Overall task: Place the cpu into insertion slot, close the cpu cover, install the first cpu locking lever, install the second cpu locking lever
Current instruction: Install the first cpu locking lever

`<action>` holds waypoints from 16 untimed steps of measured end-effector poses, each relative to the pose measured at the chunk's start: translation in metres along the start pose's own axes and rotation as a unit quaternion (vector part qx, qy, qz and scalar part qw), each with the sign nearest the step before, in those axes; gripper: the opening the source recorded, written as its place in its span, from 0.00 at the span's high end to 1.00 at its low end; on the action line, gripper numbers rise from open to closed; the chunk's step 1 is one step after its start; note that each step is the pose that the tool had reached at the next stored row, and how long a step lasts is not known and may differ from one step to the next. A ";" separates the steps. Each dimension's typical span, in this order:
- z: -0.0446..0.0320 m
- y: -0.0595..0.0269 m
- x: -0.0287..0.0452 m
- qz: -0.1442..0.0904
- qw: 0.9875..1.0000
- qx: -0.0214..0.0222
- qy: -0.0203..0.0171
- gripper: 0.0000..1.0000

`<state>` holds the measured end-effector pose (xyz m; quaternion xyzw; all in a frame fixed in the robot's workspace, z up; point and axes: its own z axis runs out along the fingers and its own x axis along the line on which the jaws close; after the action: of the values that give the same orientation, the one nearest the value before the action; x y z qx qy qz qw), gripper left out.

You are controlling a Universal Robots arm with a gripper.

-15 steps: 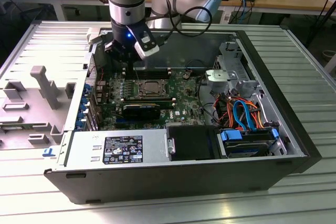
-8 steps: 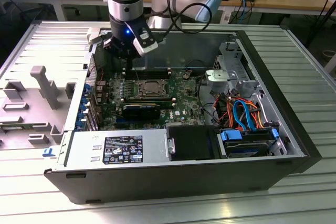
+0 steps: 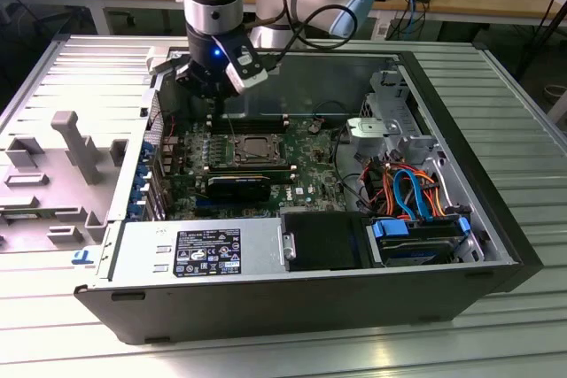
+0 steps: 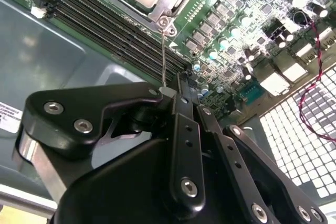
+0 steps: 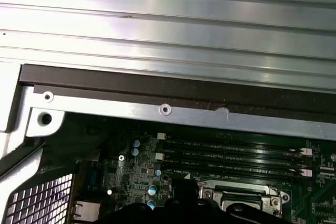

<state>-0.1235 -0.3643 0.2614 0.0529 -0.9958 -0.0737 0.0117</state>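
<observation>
Black gripper (image 3: 215,86) hung above the far-left part of the open computer case (image 3: 496,245), over the far edge of the green motherboard (image 3: 310,161). In the second wrist view the gripper (image 4: 176,90) fingers looked pressed together, jaws narrow, pinching a thin wire locking lever (image 4: 164,59) that ran from the fingertips to the socket corner. The cpu (image 3: 257,146) sat in the insertion slot (image 3: 237,158) mid-board, with the silver cpu cover (image 3: 277,150) framing it, apparently down. Memory slots (image 4: 105,30) ran between the socket and the gripper. Power supply (image 3: 195,254) sat at the near side, coloured cables (image 3: 412,192) on the exterior view's right.
</observation>
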 end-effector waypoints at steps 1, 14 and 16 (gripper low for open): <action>0.0000 -0.0001 -0.0009 0.000 1.000 0.000 0.000 0.89; -0.0003 -0.0019 -0.0180 0.000 1.000 0.000 0.000 0.89; -0.0004 -0.0023 -0.0214 0.000 1.000 0.000 0.000 0.89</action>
<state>-0.1019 -0.3643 0.2612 0.0528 -0.9958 -0.0737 0.0117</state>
